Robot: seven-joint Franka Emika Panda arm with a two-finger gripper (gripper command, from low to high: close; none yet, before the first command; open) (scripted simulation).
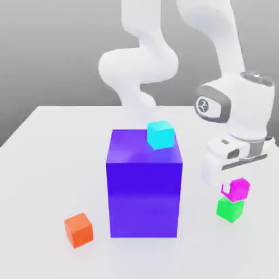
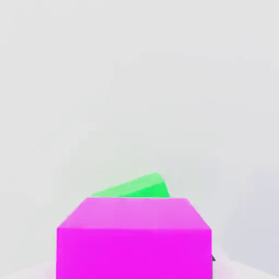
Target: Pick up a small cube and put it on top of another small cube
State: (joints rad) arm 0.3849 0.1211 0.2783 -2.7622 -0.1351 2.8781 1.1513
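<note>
The small magenta cube (image 1: 240,189) sits on top of the small green cube (image 1: 231,209) at the exterior view's right, a little skewed against it. My gripper (image 1: 233,186) hangs straight down over the pair, level with the magenta cube and around it. In the hand view the magenta cube (image 2: 133,237) is very close, and a strip of the green cube (image 2: 136,188) peeks out from beneath it.
A big blue-purple block (image 1: 143,185) stands mid-table, just to the left of the stack in the exterior view. A cyan cube (image 1: 161,135) rests on its top. An orange cube (image 1: 79,229) lies on the white table (image 1: 43,163) at the front left.
</note>
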